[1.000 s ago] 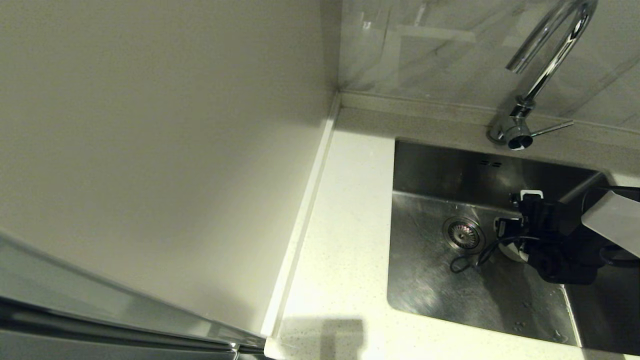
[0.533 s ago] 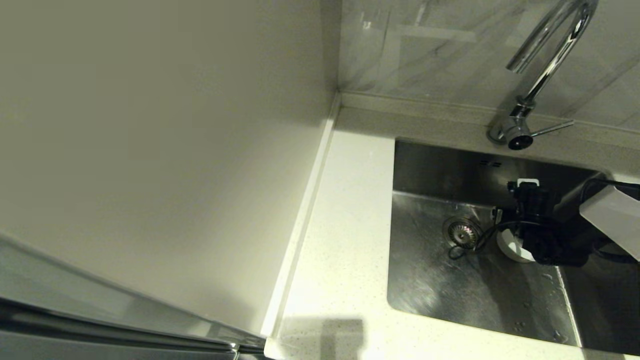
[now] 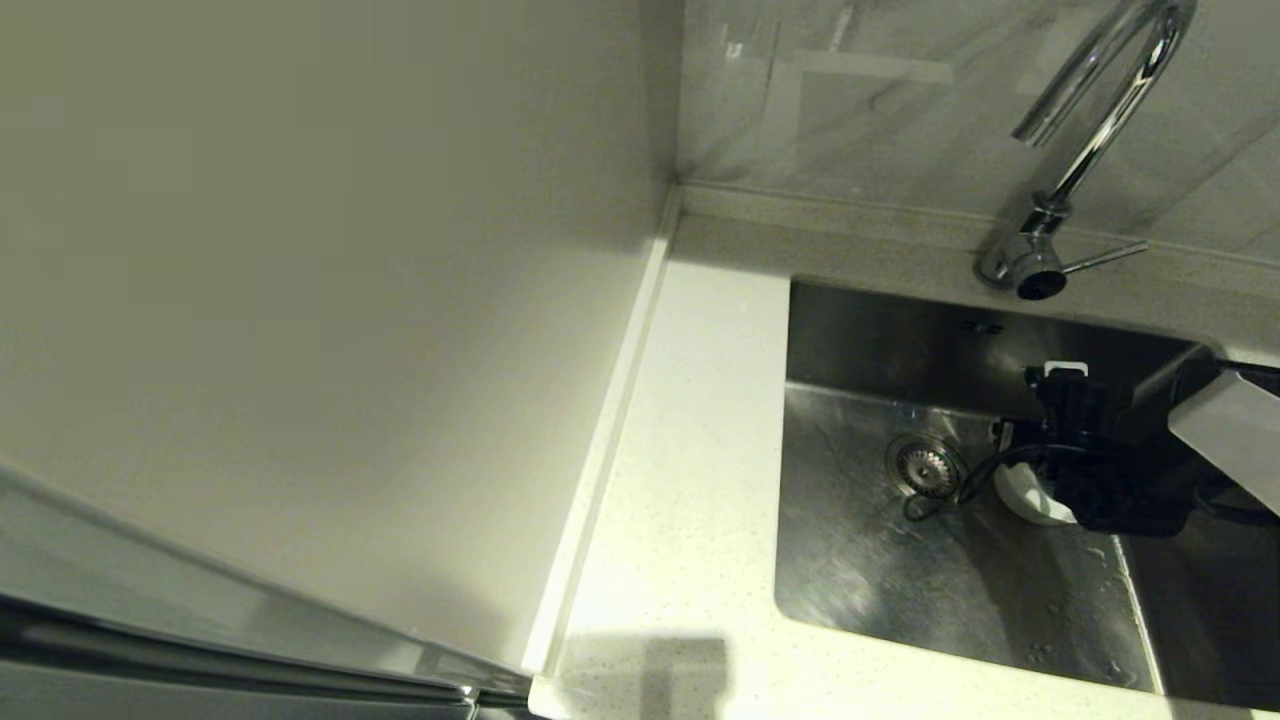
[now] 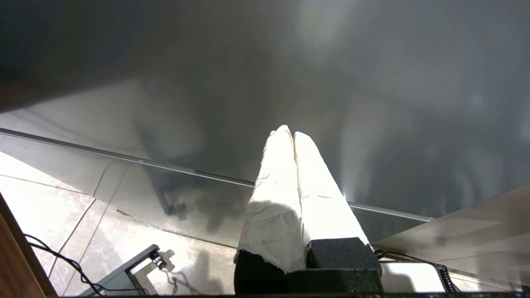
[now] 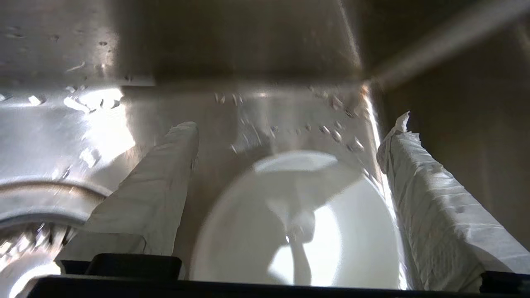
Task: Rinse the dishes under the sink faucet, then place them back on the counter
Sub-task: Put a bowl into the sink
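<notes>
A: Where's the bowl (image 5: 298, 231)?

B: On the sink (image 3: 860, 560) floor at the head view's right, beside the drain strainer (image 3: 925, 466), between the spread fingers of the right end effector (image 5: 290, 174).

A: Risk?

B: The wet, shallow rim may slip if it closes off-centre. The left end effector (image 4: 290, 136), pressed together, is parked.

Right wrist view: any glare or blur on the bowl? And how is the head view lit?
Right wrist view: the whitish bowl is glare-bright and soft-edged, a gripper shadow across it; hot reflection on the wet sink floor. Head view: counter brightly lit, the wall left of it dim, and the right gripper a dark silhouette hiding most of the bowl.
</notes>
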{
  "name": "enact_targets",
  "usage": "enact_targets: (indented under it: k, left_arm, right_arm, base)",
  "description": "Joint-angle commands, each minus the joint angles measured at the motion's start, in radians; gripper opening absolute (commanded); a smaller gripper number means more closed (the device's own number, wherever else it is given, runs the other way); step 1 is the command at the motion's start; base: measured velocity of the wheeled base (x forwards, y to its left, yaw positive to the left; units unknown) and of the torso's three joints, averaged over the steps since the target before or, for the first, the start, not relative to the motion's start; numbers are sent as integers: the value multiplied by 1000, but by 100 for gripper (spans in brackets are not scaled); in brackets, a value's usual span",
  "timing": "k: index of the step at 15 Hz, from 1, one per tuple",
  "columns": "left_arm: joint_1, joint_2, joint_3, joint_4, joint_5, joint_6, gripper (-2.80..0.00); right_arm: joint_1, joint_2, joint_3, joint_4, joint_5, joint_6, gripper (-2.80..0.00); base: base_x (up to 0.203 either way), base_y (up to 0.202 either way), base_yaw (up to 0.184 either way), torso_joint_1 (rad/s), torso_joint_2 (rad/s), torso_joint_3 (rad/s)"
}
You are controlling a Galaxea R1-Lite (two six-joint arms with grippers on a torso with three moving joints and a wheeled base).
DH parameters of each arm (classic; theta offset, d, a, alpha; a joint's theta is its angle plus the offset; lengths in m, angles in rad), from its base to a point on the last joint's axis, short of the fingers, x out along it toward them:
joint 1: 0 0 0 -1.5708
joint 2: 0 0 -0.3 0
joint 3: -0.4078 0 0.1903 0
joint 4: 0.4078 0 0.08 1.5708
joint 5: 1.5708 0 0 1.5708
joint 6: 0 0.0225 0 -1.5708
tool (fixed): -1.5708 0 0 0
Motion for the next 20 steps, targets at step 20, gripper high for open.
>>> enact_targets:
  k: [20]
  left_arm:
    - [-1,-4,0,0,0,-1,-280]
  right_arm:
    - [-300,-1216,261,1217,376,81,0]
  base:
    - [0,0,0,0,0,0]
